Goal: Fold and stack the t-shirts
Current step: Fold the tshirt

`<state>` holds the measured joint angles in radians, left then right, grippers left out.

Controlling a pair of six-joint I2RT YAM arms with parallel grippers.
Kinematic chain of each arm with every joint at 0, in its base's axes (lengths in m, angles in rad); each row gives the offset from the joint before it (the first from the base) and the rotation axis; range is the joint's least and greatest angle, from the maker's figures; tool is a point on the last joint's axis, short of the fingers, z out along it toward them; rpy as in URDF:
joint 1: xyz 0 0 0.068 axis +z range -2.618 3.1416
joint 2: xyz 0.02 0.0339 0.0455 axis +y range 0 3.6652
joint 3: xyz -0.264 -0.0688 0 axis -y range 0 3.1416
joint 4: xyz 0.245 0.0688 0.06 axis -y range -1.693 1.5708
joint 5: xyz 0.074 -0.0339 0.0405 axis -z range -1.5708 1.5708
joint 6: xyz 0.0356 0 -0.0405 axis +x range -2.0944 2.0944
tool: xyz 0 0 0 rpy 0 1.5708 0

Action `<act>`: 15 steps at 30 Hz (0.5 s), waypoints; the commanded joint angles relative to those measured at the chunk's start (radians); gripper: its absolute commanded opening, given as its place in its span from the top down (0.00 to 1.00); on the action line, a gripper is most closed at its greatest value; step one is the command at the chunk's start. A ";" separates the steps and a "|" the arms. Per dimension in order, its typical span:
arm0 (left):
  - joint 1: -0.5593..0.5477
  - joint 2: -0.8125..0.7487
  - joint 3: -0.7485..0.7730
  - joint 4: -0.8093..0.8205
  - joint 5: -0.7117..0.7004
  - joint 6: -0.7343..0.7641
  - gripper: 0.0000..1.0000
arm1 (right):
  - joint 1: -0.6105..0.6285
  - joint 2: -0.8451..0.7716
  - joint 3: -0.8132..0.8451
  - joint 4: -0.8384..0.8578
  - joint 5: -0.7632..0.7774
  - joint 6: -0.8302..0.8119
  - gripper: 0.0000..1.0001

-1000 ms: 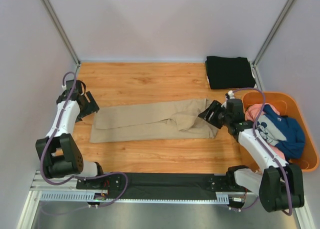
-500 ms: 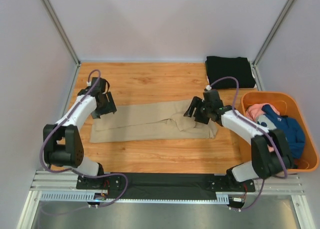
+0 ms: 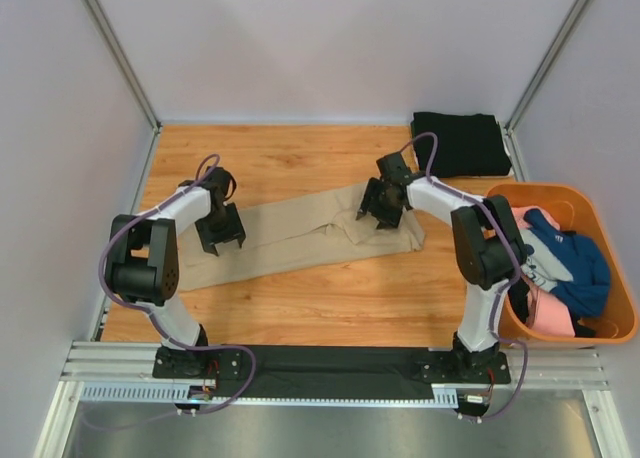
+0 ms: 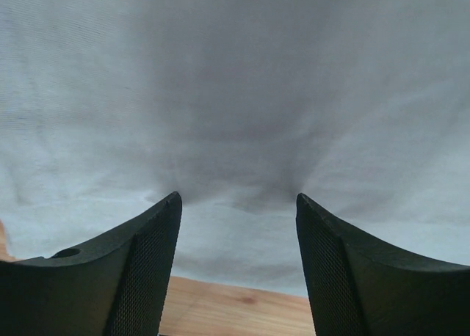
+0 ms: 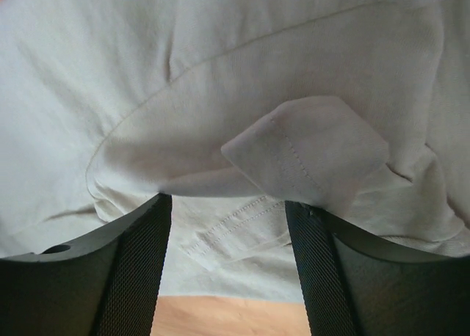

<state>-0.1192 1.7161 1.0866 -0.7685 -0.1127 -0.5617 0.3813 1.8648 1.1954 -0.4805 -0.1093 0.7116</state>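
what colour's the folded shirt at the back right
The folded shirt is black, clearest in the top external view.

Pose: left arm folded back from the near edge, left gripper (image 3: pixel 222 228) pointing down at the bench's left-middle, jaws apart. The right arm reaches toward the far edge, right gripper (image 3: pixel 380 206) down, right of centre, jaws apart.
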 commanded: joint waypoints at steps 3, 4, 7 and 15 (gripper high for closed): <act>-0.017 -0.055 -0.098 0.040 0.128 -0.052 0.30 | 0.004 0.319 0.411 -0.250 0.108 -0.145 0.35; -0.025 -0.062 -0.117 0.049 0.146 -0.059 0.31 | 0.004 0.367 0.487 -0.292 0.108 -0.158 0.35; -0.060 -0.076 -0.180 0.086 0.223 -0.073 0.36 | 0.004 0.540 0.795 -0.420 0.088 -0.199 0.36; -0.334 -0.156 -0.313 0.159 0.378 -0.211 0.35 | 0.004 0.870 1.325 -0.541 -0.027 -0.225 0.36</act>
<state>-0.3382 1.5486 0.8421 -0.6655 0.1383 -0.6720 0.3820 2.6129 2.4462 -0.9188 -0.0868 0.5240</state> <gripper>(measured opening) 0.644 0.637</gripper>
